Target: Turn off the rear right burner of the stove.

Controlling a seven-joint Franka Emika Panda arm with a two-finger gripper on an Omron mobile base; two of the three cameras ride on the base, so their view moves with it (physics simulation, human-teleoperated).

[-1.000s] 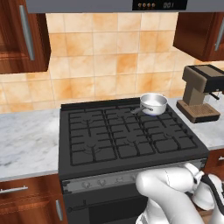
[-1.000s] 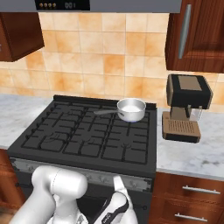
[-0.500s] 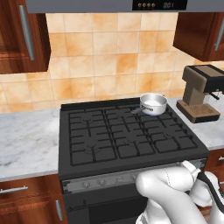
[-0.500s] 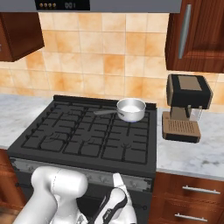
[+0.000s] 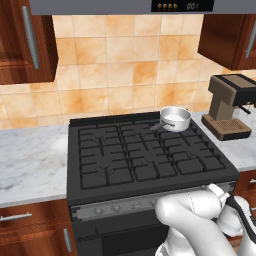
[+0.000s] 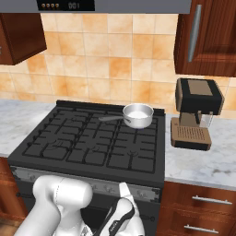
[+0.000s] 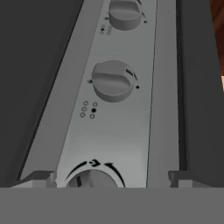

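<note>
The gripper (image 7: 107,177) hangs low in front of the stove (image 5: 150,160), close against its grey knob strip (image 7: 118,122). In the hand view the two fingertips (image 7: 41,177) stand wide apart, one at each side of the strip's near end, so the hand is released and grasps nothing. Between the tips, right at the bottom edge, sits a round knob (image 7: 92,178) with dark arc markings above it; whether either tip touches it cannot be told.

Farther along the strip, ahead of the hand, a second knob (image 7: 111,81) sits with its ridge turned slantwise, and a third knob (image 7: 124,14) lies beyond it near the top edge. A small cluster of dots marks the strip between the nearest two knobs. Dark stove surfaces border the strip on both sides, and a brown cabinet edge shows at the far upper right.

From the base views, the arm bends down past the stove's front right corner. The rear right burner (image 6: 137,126) is well away from the hand, at the far right of the cooktop, under the grate where a small silver saucepan (image 6: 138,115) stands with its handle pointing left. A coffee machine (image 6: 196,113) stands on the marble counter (image 6: 203,161) just right of the stove. Below that counter, wooden drawers (image 6: 198,212) stand beside the arm.
</note>
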